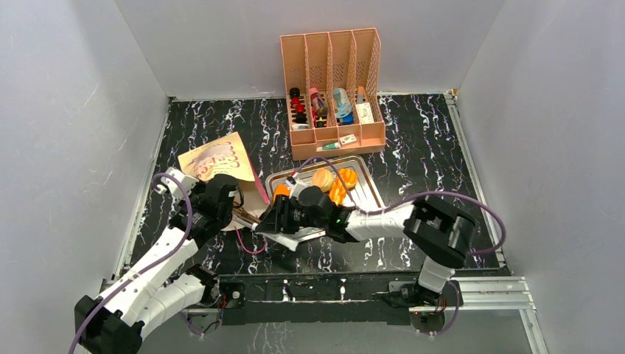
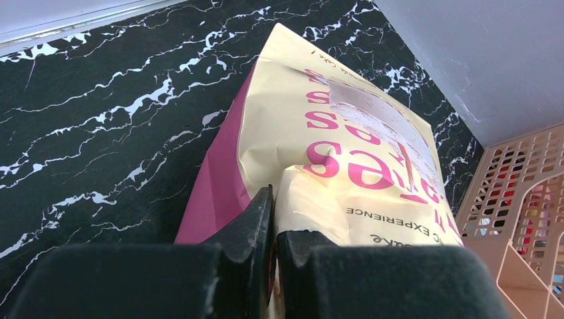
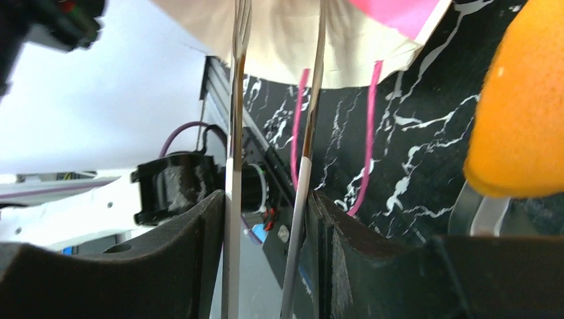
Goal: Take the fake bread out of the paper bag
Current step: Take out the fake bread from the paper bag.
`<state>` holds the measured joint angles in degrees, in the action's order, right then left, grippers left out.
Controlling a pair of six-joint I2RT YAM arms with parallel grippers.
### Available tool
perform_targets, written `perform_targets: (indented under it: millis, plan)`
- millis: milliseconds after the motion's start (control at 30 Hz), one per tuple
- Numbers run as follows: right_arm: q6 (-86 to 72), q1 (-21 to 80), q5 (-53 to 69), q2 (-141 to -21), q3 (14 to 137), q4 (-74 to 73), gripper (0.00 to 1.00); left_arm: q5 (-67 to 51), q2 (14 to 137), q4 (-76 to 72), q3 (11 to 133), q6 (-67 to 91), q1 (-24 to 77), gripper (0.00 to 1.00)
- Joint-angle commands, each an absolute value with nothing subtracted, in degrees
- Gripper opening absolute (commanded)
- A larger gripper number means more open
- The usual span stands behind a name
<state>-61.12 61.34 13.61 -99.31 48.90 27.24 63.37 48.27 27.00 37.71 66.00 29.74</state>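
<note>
- The paper bag lies on the dark table, on the left side, its mouth edge held up by the left claw. In the top view its long side runs from 11 o'clock down to 5 o'clock. The open mouth is the 5 o'clock end, the end near the arms.
- The left claw is pressed together on the edge of the bag by the mouth. It pinches the paper.
- The right claw squeezes a pair of metal tongs. The two thin legs of the tongs stand a little apart, and nothing shows between them.
- From the right claw, the mouth of the bag lies at about 9 o'clock, very near. The tongs point that way, toward the pink cord handles.
- Orange fake bread sits on the silver tray, at about 1 o'clock from the right claw. Whether more bread is inside the bag cannot be told.
- The right claw is likely the one to reach in, so the tongs should slide along the bag's long line, toward 11 o'clock.
</note>
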Motion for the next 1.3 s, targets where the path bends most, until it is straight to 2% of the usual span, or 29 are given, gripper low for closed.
perform_targets:
  millis: [0, 133, 167, 200, 300, 333, 367, 533, 733, 1033, 1267]
  plan:
    - [-60.3, 61.2, 14.5, -92.6, 46.8, 30.8, 0.43, 65.0, 49.1, 28.7, 38.7, 67.8, 29.5, 0.04]
    - [-60.3, 61.1, 14.6, -95.4, 48.3, 30.9, 0.43, 64.6, 50.0, 29.2, 39.1, 68.1, 29.5, 0.04]
    - [-44.7, 61.1, 15.1, -96.7, 49.1, 31.1, 0.43, 64.5, 50.1, 29.5, 39.3, 68.2, 29.5, 0.04]
    - [-57.4, 61.1, 15.3, -98.0, 49.7, 31.3, 0.43, 64.6, 49.9, 29.7, 39.4, 68.3, 29.5, 0.04]
    - [-59.6, 61.1, 15.0, -101.9, 51.1, 31.9, 0.44, 64.9, 49.2, 29.6, 39.8, 67.7, 29.5, 0.04]
    - [-59.6, 61.1, 14.7, -102.8, 51.5, 32.0, 0.22, 64.9, 49.0, 29.3, 39.7, 67.2, 29.5, 0.04]
    - [-59.5, 61.0, 14.3, -103.5, 51.8, 32.2, 0.2, 64.9, 48.9, 29.2, 39.7, 67.0, 29.5, 0.04]
    - [-58.7, 61.1, 13.9, -106.6, 54.9, 32.7, 0.25, 64.2, 48.8, 28.9, 39.2, 66.9, 29.5, 0.04]
    - [-58.4, 61.1, 14.6, -109.3, 57.6, 34.1, 0.27, 63.5, 49.0, 28.1, 39.0, 66.7, 29.5, 0.04]
    - [-58.4, 61.1, 18.4, -105.7, 52.3, 37.1, 0.3, 63.7, 48.2, 25.9, 38.9, 63.2, 29.5, 0.04]
    - [-58.6, 61.1, 19.4, -104.5, 51.4, 38.1, 0.33, 61.4, 43.0, 19.8, 34.3, 57.3, 29.5, 0.04]
